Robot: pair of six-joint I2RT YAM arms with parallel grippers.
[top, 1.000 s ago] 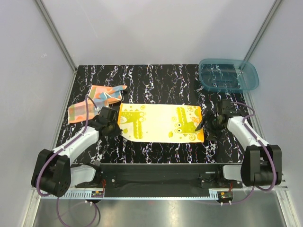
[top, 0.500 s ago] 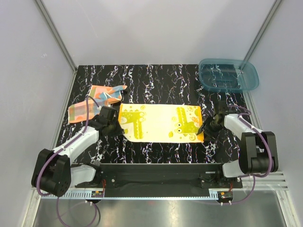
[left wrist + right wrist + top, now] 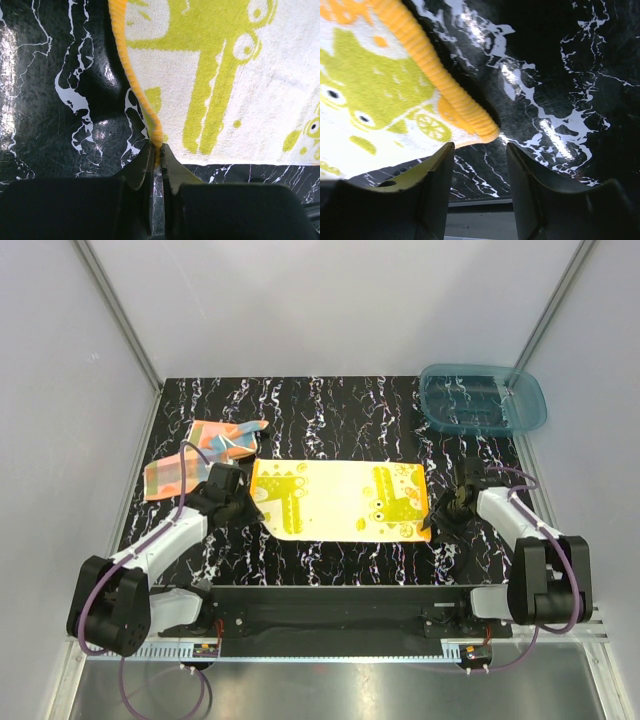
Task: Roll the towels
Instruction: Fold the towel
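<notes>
**Q:** State of the left pincer [image 3: 157, 150]?

**A:** Closed to a narrow slit and clamped on the ribbed border [image 3: 127, 65] of the yellow towel [image 3: 340, 500]. The grip is at the towel's lower-left corner in the overhead view. In the left wrist view, the border runs down from the top of the frame straight into the fingertips.

**Q:** State of the right pincer [image 3: 477, 150]?

**A:** Its jaws stand apart with a moderate gap, and nothing is clamped. The towel's lower-right corner lies on the desk [image 3: 330, 410] just above the gap in the right wrist view, close to both fingertips — contact cannot be confirmed.

**Q:** Position of the yellow towel?

**A:** Spread flat at the centre of the overhead frame, long side running left to right and printed face up.

**Q:** Position of the orange towel [image 3: 195, 460]?

**A:** Left of centre, toward the upper left — crumpled rather than flat, and just beyond the yellow towel's upper-left corner. Neither pincer touches it.

**Q:** Other items?

**A:** A teal bin [image 3: 482, 400] sits at the desk's upper-right corner, well apart from both towels.
</notes>
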